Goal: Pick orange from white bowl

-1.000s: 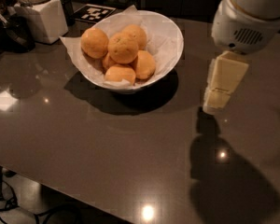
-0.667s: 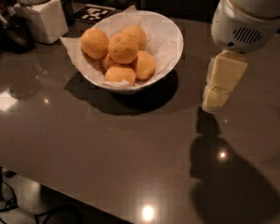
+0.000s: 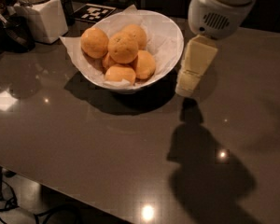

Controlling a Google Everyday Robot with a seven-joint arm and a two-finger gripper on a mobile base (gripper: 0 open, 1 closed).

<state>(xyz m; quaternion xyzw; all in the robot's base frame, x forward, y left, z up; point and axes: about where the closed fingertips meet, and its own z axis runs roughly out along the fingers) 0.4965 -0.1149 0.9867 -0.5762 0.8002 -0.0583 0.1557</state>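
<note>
The white bowl (image 3: 173,45) stands on the dark table at the upper middle, lined with crumpled white paper. Several oranges lie heaped in it; the topmost orange (image 3: 123,47) sits in the middle with small dark specks on its peel, with others to its left (image 3: 94,42) and right (image 3: 143,64). My gripper (image 3: 187,84) hangs cream-coloured below the white wrist housing, just right of the bowl's rim, pointing down and well above the table. It holds nothing that I can see.
A white square jar-like container (image 3: 43,16) stands at the back left, with a dark object (image 3: 15,31) beside it. A black-and-white marker tag (image 3: 94,12) lies behind the bowl. The table's front edge runs diagonally at lower left, with cables on the floor below (image 3: 18,209).
My gripper has moved left, from well apart on the right to close beside the bowl's right rim. The bowl and the oranges have not moved.
</note>
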